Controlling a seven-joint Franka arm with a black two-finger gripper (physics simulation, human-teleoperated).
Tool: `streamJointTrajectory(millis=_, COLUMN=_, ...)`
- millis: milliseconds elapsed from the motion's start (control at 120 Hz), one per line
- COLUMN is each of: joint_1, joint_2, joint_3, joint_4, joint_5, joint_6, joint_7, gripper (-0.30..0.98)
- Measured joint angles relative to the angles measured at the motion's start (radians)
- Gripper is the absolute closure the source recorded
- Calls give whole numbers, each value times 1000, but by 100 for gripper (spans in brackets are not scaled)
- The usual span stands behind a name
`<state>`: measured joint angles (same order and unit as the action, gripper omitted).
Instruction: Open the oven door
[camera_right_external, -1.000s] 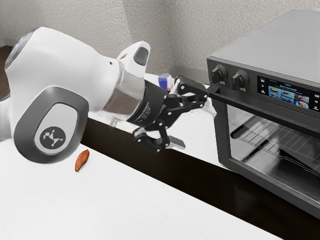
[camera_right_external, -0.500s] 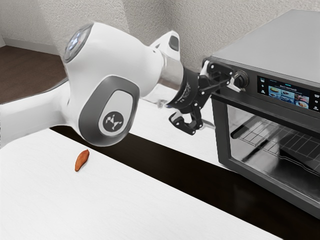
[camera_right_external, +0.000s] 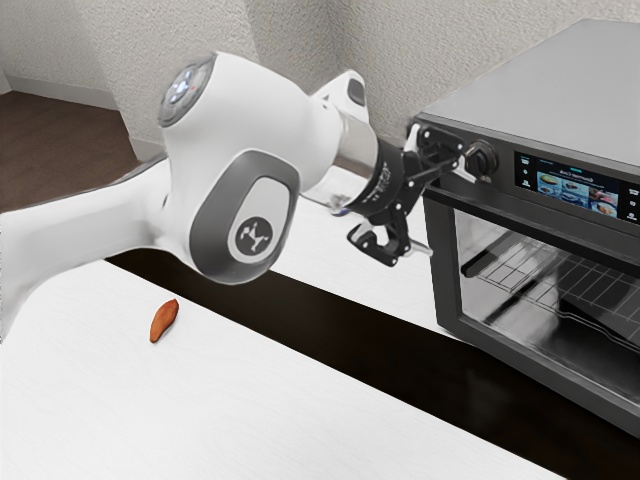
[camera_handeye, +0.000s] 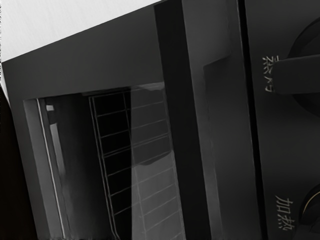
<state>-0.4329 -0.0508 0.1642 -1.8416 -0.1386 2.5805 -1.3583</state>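
Note:
Beside the oven's near front corner, my gripper (camera_right_external: 452, 211) is open, its two fingers spread one above the other. The upper finger is in front of the knob panel and overlaps the left knob's place; contact cannot be told. The oven door (camera_right_external: 447, 285) stands upright and shut against the oven (camera_right_external: 560, 75), with its dark handle bar (camera_right_external: 545, 232) along the top edge. In the wrist view the handle bar (camera_handeye: 182, 120) crosses between the door's glass window (camera_handeye: 152, 185) and the knob panel (camera_handeye: 285, 140).
A control knob (camera_right_external: 483, 158) and a lit display (camera_right_external: 577, 185) are on the oven's upper front. An orange-brown sweet potato (camera_right_external: 164, 321) lies on the white table (camera_right_external: 250, 400), far from the hand. A dark gap (camera_right_external: 350, 320) runs between the white surfaces.
My hand has moved toward the exterior view's right, up to the oven's front corner, and has barely shifted in the last half second. The fingers have stayed open and the door has not moved.

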Motion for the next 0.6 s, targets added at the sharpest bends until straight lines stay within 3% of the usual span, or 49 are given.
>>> streamJointTrajectory(millis=408, joint_1=11, joint_2=53, joint_3=8, joint_4=-21, joint_5=-102, joint_6=2, joint_7=-10, gripper=0)
streamJointTrajectory(millis=600, joint_1=39, joint_2=-129, joint_3=7, joint_4=-239, joint_5=-118, joint_6=6, joint_7=-14, gripper=0)
